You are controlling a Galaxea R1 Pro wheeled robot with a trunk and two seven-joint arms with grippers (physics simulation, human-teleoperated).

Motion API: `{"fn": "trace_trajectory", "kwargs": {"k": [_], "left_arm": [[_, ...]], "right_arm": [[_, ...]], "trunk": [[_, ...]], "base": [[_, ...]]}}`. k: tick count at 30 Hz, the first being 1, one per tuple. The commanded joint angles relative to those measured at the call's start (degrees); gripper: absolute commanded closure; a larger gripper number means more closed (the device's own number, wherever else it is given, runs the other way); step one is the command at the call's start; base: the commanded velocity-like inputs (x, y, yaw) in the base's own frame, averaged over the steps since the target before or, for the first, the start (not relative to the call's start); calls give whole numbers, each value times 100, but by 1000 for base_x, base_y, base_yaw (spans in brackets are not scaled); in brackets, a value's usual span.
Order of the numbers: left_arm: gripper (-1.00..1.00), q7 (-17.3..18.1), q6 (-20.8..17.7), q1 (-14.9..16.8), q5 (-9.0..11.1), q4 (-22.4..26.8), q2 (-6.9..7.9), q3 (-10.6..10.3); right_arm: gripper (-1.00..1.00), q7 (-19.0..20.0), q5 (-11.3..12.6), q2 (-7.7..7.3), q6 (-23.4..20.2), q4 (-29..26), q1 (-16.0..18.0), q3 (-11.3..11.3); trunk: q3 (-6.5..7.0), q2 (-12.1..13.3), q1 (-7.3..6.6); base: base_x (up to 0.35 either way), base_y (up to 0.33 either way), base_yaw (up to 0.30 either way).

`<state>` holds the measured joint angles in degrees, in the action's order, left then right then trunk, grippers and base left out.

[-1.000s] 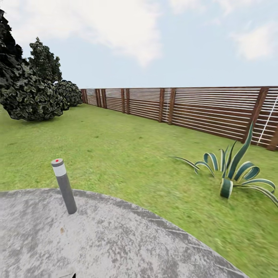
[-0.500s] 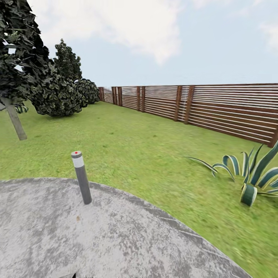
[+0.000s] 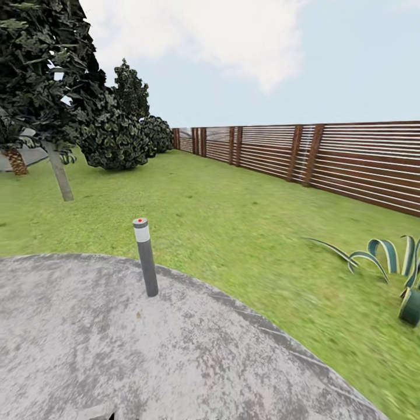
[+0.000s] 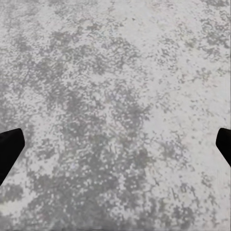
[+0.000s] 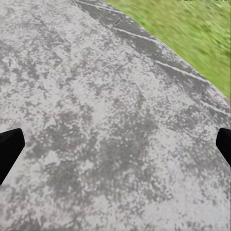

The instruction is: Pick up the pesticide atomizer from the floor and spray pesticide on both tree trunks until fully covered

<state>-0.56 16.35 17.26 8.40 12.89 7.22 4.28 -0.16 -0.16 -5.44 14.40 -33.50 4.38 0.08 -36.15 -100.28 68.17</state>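
**Garden survey: lawn, paving, fence and planting; atomizer not sighted**

Task item. Nothing in any view can be made out as the pesticide atomizer, so its place cannot be told. One tree (image 3: 41, 76) stands at the far left, with a thin pale grey trunk (image 3: 60, 175) leaning slightly and a dark green crown above it.

Grippers. Left gripper (image 4: 115, 147): two black fingertips (image 4: 9, 149) sit at opposite edges of the left wrist view, spread wide, nothing between them, over mottled grey stone. Right gripper (image 5: 115, 147): the same wide spread with nothing held, fingertips (image 5: 9, 149) over grey stone, the joints of the slabs and a strip of grass beyond.

Ground. A round grey stone paving area (image 3: 146, 356) fills the near foreground of the head view. The grass lawn (image 3: 233, 216) runs from its curved edge to the far boundary.

Fixtures. A slim grey bollard light (image 3: 145, 256), white-banded near the top with a red dot on its cap, stands upright just inside the far edge of the paving.

Planting. Dark rounded shrubs (image 3: 116, 137) cluster at the far left, behind the tree. A brown scaled palm trunk (image 3: 16, 161) shows at the far left edge. A striped green-and-cream agave (image 3: 396, 268) sits on the lawn at the right edge, partly cut off.

Boundary. A brown horizontal-slat wooden fence (image 3: 326, 160) runs from the far centre toward the near right.
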Motion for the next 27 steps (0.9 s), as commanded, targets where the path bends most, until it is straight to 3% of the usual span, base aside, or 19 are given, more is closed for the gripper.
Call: {"fn": "trace_trajectory", "kwargs": {"k": [1, 27], "left_arm": [[-100, 4, 17, 5, 34, -6, -1, 2], [-100, 4, 17, 5, 39, -6, -1, 2]], "right_arm": [[-100, -2, -2, -1, 17, 1, 2, 1], [-100, -2, -2, -1, 19, 1, 2, 1]], "trunk": [[-29, -44, 22], [-594, -1087, 593]], "base": [[0, 0, 250], [0, 0, 261]]}}
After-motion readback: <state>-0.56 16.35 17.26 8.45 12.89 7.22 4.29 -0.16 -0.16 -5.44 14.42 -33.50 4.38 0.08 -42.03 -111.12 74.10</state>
